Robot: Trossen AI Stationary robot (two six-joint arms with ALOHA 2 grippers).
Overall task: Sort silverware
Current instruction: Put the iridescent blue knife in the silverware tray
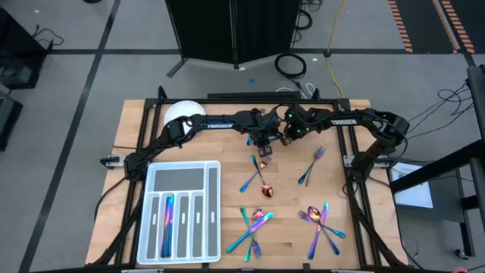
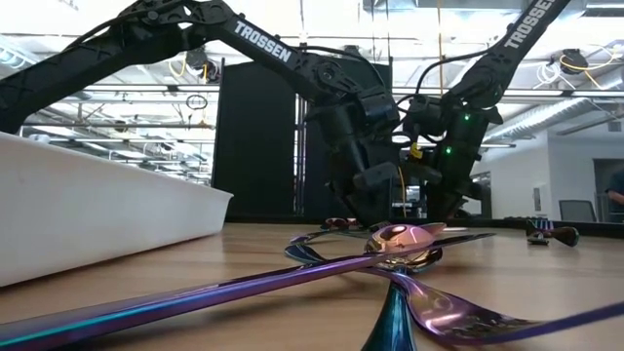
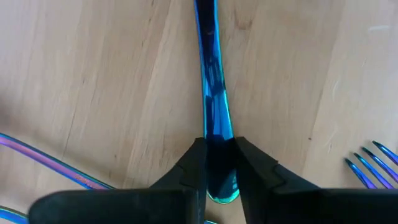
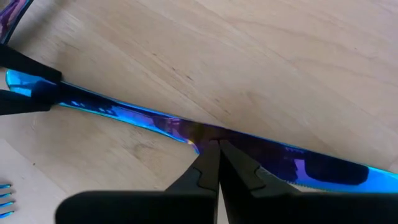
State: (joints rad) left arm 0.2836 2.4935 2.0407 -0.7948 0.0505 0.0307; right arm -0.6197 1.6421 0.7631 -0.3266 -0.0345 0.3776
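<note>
On the pale wood-plank table (image 1: 129,152), the left gripper (image 3: 217,180) has its fingers closed against the handle end of a blue knife (image 3: 212,106) lying flat, at about twelve o'clock from the table's centre. The right gripper (image 4: 217,163), fingers pressed together, rests beside the same knife's blade. The remaining silverware (image 1: 284,220) lies scattered toward five o'clock. Beyond, a grey floor (image 1: 76,68) with cables.
</note>
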